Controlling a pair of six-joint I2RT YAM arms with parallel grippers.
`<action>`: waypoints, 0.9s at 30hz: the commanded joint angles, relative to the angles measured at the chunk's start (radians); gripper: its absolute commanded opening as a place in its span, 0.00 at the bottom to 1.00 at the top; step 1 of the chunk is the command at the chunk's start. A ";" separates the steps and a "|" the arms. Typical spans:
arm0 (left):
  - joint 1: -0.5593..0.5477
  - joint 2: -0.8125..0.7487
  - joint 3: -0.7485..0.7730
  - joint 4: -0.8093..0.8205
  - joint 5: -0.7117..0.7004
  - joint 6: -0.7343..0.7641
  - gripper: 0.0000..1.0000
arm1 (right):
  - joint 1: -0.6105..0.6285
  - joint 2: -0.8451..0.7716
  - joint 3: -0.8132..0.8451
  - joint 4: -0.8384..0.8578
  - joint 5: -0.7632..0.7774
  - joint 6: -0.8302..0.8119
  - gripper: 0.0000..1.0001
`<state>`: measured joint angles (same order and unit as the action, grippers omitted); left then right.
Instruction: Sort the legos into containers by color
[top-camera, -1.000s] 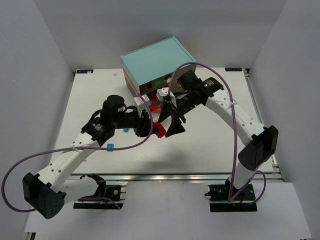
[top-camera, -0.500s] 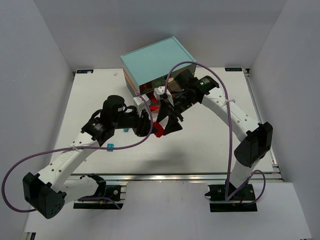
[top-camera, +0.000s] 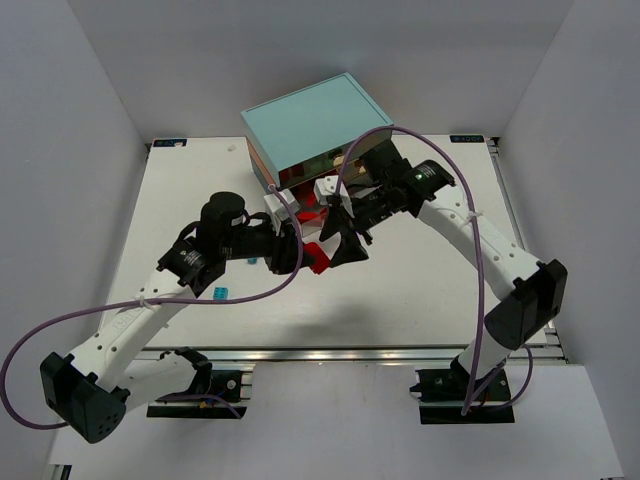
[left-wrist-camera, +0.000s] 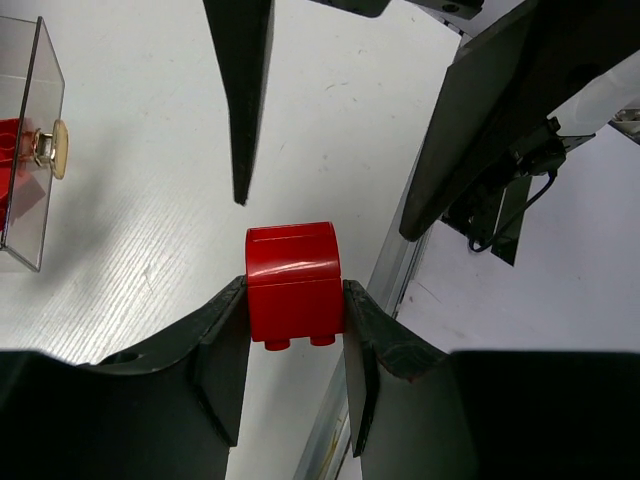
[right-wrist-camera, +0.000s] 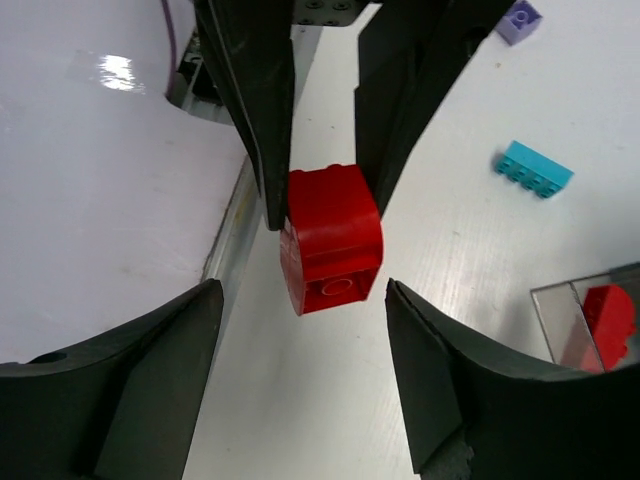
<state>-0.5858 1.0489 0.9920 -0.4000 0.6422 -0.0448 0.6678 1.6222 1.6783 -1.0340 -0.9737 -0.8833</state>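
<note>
A red lego brick (left-wrist-camera: 293, 275) hangs above the table, and my left gripper (left-wrist-camera: 293, 292) is shut on its two sides. In the top view the brick (top-camera: 316, 257) sits mid-table in front of the teal-topped chest (top-camera: 315, 125). My right gripper (right-wrist-camera: 302, 295) faces it from the other side, open. Its fingers (right-wrist-camera: 180, 350) flank the brick (right-wrist-camera: 330, 235) with a gap on each side, touching nothing. A clear drawer (left-wrist-camera: 25, 150) with a tan knob holds red bricks, and it also shows in the right wrist view (right-wrist-camera: 600, 320).
A cyan brick (right-wrist-camera: 533, 168) and a lilac brick (right-wrist-camera: 520, 20) lie loose on the white table. Another cyan brick (top-camera: 221, 292) lies under my left arm. The table's metal front rail (left-wrist-camera: 385, 280) runs just past the held brick.
My right gripper's jaws have narrowed somewhat around the red brick, and the right arm has shifted slightly. The left gripper still holds the brick in the same place.
</note>
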 joint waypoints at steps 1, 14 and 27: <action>-0.005 -0.023 0.007 0.017 0.005 0.005 0.00 | -0.004 -0.045 -0.020 0.113 0.053 0.072 0.72; -0.005 -0.036 0.004 0.032 0.017 0.002 0.00 | 0.001 0.036 0.030 0.069 -0.029 0.064 0.83; -0.005 -0.035 0.007 0.020 0.036 0.019 0.00 | -0.004 0.099 0.078 -0.006 -0.079 -0.031 0.67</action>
<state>-0.5865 1.0386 0.9920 -0.3828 0.6525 -0.0422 0.6678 1.7123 1.6978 -1.0035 -1.0065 -0.8742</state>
